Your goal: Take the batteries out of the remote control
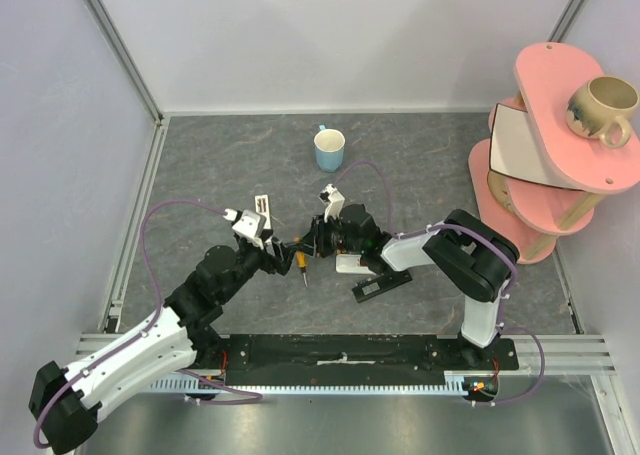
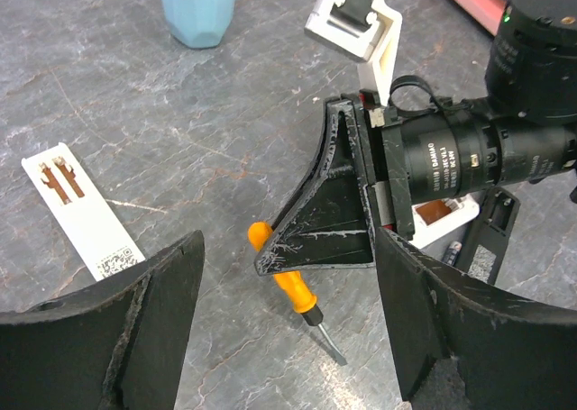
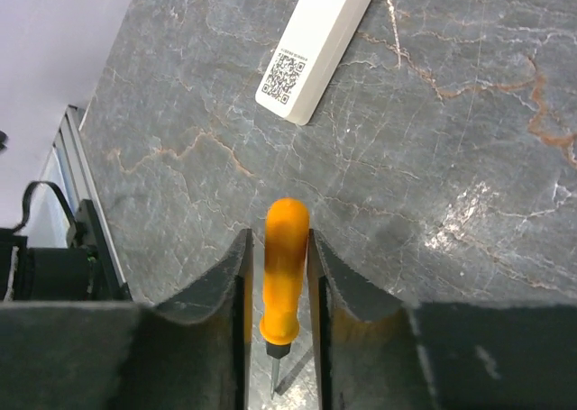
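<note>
Your left tool (image 2: 288, 243) stands wide open with nothing between its fingers (image 2: 135, 329). It hangs well above the grey worktop (image 1: 230, 165), facing your right tool (image 3: 278, 239) head on.

Just ahead of the left tool, an orange-handled screwdriver (image 2: 293, 288) slants with its metal tip pointing back towards the left tool. One black finger of the right tool covers the middle of the handle.

In the right wrist view, the right tool's two fingers stand close on either side of that handle, with its rounded butt end sticking out ahead of them. Whether they press on it or only flank it, you cannot tell.

The white remote (image 2: 442, 214) lies under the right tool's wrist, ahead and to the right of the left tool, and is mostly hidden. An opening shows in the part you can see. A black part (image 2: 491, 243) lies just beside the remote, on the side farther from the left tool. The batteries are too small or too hidden to pick out.

A white strip (image 2: 81, 216) with a code label lies flat ahead and to the left of the left tool's left finger, apart from the screwdriver. A blue cup (image 1: 329, 150) stands further ahead.
</note>
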